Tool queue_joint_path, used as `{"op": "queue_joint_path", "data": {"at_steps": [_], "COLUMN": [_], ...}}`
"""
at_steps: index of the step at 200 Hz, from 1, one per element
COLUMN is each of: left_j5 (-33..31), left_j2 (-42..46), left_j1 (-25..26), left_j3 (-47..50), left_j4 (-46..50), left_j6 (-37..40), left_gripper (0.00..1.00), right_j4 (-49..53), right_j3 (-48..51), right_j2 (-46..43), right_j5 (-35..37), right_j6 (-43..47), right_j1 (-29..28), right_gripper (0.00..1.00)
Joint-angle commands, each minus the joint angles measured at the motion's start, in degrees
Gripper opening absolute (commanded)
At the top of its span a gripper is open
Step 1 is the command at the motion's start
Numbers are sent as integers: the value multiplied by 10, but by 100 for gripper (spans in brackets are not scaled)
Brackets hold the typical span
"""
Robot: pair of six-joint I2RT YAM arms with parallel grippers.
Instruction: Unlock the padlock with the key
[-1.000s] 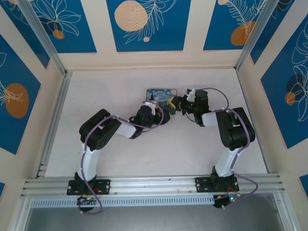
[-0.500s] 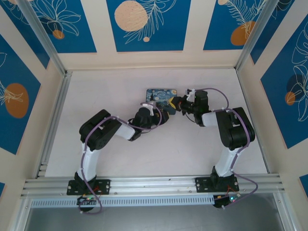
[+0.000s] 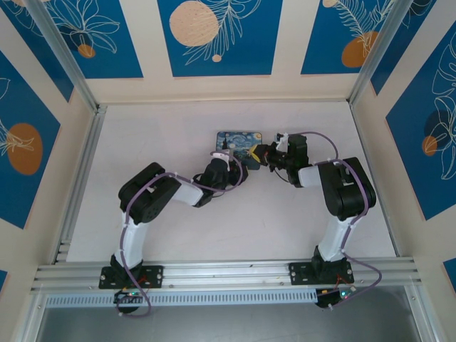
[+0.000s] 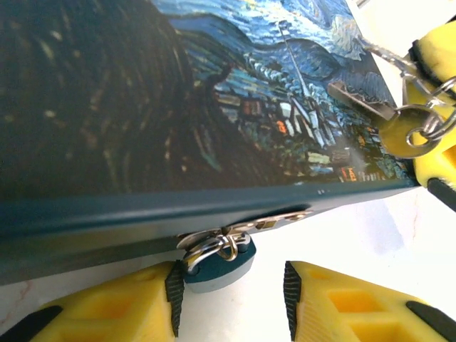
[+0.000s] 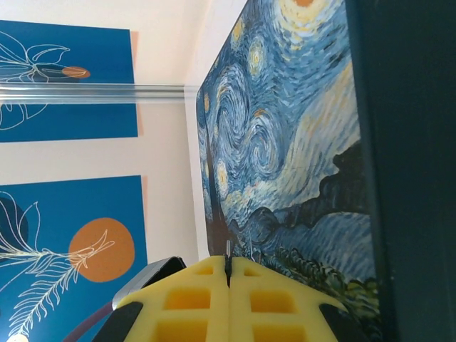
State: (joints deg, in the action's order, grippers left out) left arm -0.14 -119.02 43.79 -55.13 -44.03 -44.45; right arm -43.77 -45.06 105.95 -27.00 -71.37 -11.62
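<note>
The white table (image 3: 142, 135) carries a square box (image 3: 239, 140) with a swirl-painted blue and yellow lid, placed toward the far middle. Both arms reach in to this box.

The left gripper (image 4: 230, 303) sits low at the near side wall of the box. Its yellow fingers (image 4: 107, 306) are spread apart on the table surface. The right gripper (image 5: 228, 274) is at the right corner of the box. Its yellow pads are pressed together on a thin strip of metal.

A metal hasp (image 4: 278, 219) is fixed to the near side wall of the box. The padlock (image 4: 221, 272) hangs from the hasp by its shackle, just above the table. It lies between the spread left fingers and sits just beside one of them.

The key (image 4: 399, 132) is at the right corner of the box, on a small ring (image 4: 436, 122). In the left wrist view it lies between the yellow pads of the right gripper, well apart from the padlock.
</note>
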Motion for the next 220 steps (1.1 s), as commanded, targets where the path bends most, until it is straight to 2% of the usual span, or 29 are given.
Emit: {"op": "queue_joint_path", "data": {"at_steps": [1,33,54,69,108,121,162,220], "left_j5": [-3,-1,-6,-12,-17,-22,-24,39], "left_j2": [-9,-8,-12,-18,-34,-34,-40,-43], "left_j1": [5,8,10,10,14,17,21,24], "left_j3": [-13,-19,-32,-34,-40,-41,-44,-50], "left_j4": [-12,-30,-9,-8,-18,-15,-9,-48], "left_j6": [2,-12,-13,-20,-35,-36,-35,-19], "left_gripper": [38,38,47,47,37,37,47,41], "right_j4": [-4,-7,-7,-8,-7,-7,-11,-12], "right_j3": [-14,-14,-15,-15,-15,-14,-13,-13], "right_j2": [6,9,9,10,10,10,14,16], "right_j5": [3,2,1,1,0,0,-2,-3], "right_j6": [3,0,0,-1,-1,0,-2,-3], "right_j1": [3,3,3,3,5,5,7,11], "right_gripper": [0,0,0,0,0,0,0,0]}}
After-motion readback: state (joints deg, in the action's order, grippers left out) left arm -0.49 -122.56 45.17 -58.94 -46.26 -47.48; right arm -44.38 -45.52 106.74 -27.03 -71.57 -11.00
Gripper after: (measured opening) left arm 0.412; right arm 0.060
